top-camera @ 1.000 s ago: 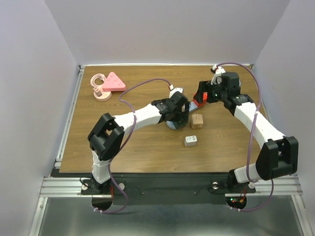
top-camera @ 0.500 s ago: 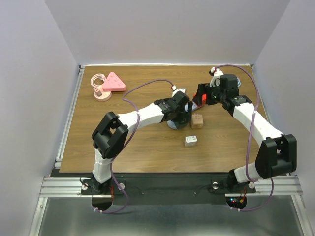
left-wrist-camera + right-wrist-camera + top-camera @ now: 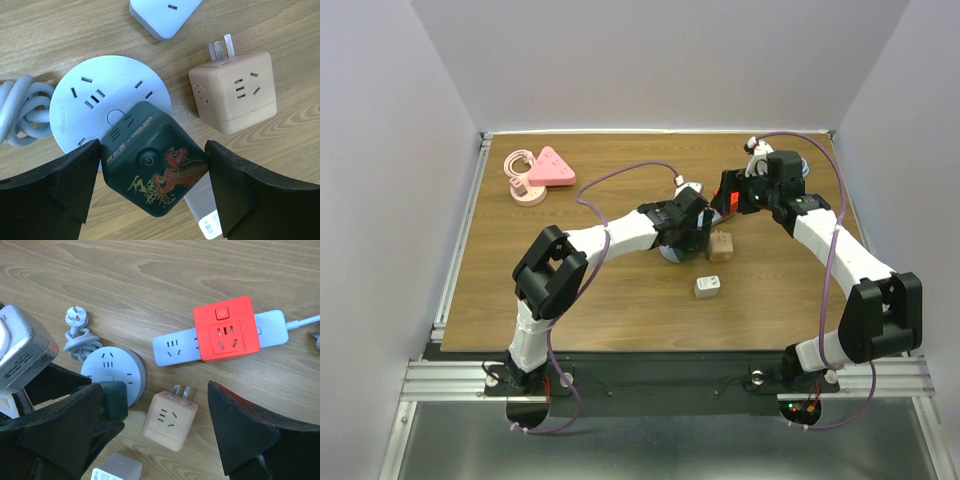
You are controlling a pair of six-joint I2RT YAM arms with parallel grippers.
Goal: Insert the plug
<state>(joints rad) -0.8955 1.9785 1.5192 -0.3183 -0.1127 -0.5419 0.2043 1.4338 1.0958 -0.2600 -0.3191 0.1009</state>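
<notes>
Left hand (image 3: pixel 152 150) brackets the one green cube plug (image 3: pixel 150 172) on the round socket (image 3: pixel 85 100), fingers against both sides. Gripping? Can't tell. Right hand (image 3: pixel 154 387) spread, empty, over one tan cube (image 3: pixel 169 422).

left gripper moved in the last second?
Yes, slightly: the left gripper edged right, closer to the tan cube adapter, which stayed put.

Four cube adapters (image 3: pixel 150 175) (image 3: pixel 235 95) (image 3: pixel 226 335) (image 3: pixel 708 287), two round sockets (image 3: pixel 95 100), one power strip (image 3: pixel 172 347), one pink triangular socket (image 3: pixel 552 168)
</notes>
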